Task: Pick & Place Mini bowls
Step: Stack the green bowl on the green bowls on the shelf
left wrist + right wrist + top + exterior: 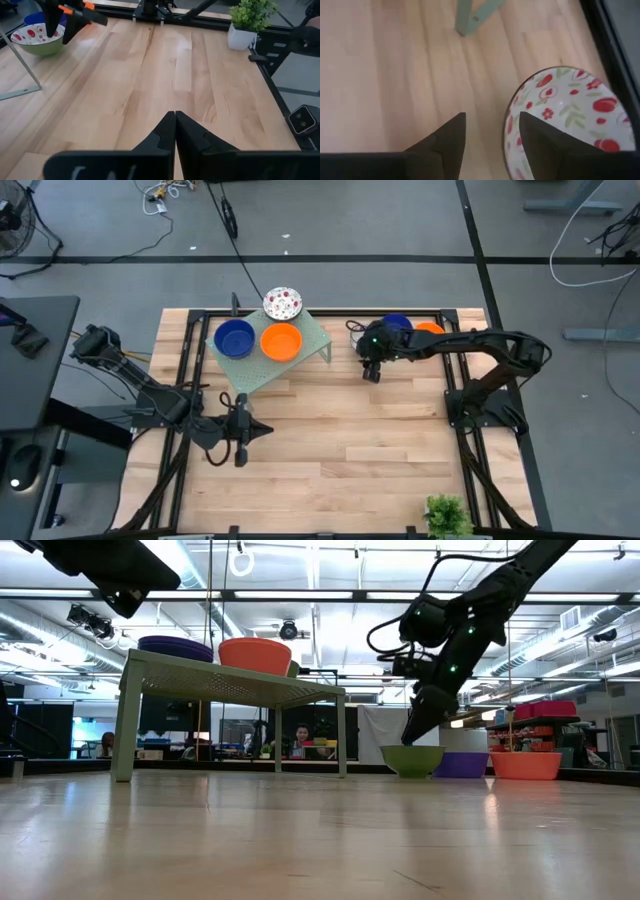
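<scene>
Your left gripper (240,457) waits closed near the counter's (330,430) left front. On the rack (315,338), blue (234,338), orange (281,341) and patterned (282,304) bowls sit. Only the right wrist view shows your right gripper (490,131) apart, straddling a patterned bowl's (570,110) rim near the back right edge.

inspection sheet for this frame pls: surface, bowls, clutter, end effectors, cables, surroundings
Surface: light wood table, bare in the middle.
Job's things: blue bowl, orange bowl and a patterned bowl sit on the green rack. On the table under the right arm: a floral bowl with a green outside, plus a blue bowl and an orange bowl behind it.
Clutter: small potted plant at the near right corner.
End effectors: right end effector open, one finger inside the floral bowl's rim, one outside. Left end effector shut, high over the near table, holding nothing.
Cables: several on the floor beyond the table.
Surroundings: grey floor; people seated far behind in the low view.
</scene>
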You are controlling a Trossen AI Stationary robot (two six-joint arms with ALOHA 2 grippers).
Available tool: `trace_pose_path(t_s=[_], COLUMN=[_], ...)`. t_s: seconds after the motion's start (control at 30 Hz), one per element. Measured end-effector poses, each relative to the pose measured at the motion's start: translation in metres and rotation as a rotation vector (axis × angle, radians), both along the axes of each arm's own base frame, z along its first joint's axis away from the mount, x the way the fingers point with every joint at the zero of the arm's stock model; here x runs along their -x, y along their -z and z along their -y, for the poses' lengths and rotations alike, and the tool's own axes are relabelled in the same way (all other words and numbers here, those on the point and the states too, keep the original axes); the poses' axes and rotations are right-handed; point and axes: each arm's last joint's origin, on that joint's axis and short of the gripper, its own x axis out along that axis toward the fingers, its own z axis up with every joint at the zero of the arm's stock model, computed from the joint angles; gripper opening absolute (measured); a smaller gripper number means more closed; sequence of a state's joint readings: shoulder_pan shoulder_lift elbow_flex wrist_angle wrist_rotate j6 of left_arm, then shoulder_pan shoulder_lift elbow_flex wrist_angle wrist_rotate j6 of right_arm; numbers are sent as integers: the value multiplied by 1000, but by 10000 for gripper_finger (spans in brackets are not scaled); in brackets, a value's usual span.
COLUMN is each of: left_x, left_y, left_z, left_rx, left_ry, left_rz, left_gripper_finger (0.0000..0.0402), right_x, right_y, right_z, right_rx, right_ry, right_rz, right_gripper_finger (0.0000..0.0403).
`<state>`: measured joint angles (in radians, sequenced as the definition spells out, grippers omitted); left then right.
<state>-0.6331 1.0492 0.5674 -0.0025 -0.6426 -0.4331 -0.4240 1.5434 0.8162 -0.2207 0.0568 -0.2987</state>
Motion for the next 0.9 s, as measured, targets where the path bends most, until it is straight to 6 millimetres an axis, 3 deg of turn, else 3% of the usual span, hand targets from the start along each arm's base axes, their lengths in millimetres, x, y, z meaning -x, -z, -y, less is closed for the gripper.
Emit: trace_pose_path(t_s=[0.5, 0.9], left_x=[0, 0], left_y=[0, 0], left_z=[0, 0], left_rx=[-2, -1], left_ry=[0, 0], left_rz=[-1, -1], left_gripper_finger=[16, 16], right_x=[-1, 2], right_y=[5, 7], right_z=[4, 4], right_rx=[49, 38], right_ry=[20, 33], right_rz=[-33, -62], right_gripper_finger=[88, 102])
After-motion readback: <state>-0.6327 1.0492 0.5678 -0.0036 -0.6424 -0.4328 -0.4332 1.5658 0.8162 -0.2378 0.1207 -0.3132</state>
